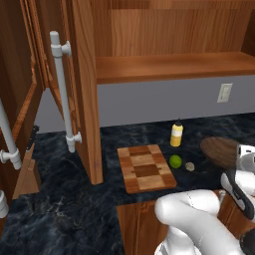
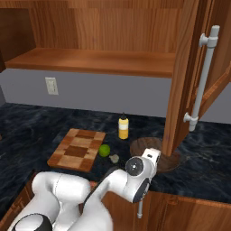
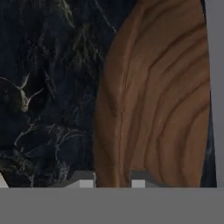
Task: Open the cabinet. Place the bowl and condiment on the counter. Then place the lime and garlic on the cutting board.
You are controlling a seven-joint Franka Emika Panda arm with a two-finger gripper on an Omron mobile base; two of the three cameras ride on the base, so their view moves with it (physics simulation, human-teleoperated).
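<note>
Cabinet (image 1: 79, 74): standing open above the table (image 1: 60, 199).
Cutting board (image 1: 146, 168): lying bare.
Lime (image 1: 175, 161), garlic (image 1: 190, 166): sitting beside the board.
Condiment (image 1: 176, 134): standing behind them.
Bowl (image 3: 157, 96): resting on the table.
Claw (image 3: 113, 180): gripping the bowl's rim, narrow.

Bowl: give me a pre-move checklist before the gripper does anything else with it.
1. Cabinet open: ok, doors swung wide, shelf bare.
2. Bowl on the counter: ok, it sits on the black stone in both base views.
3. Gripper on the bowl's rim: ok, fingertips shut on the edge in the hand view.
4. Condiment on the counter: ok, upright behind the board.
5. Lime on the cutting board: not ok, it lies on the counter just off the board's right edge.
6. Garlic on the board: not ok, it lies on the counter beside the lime.
</note>
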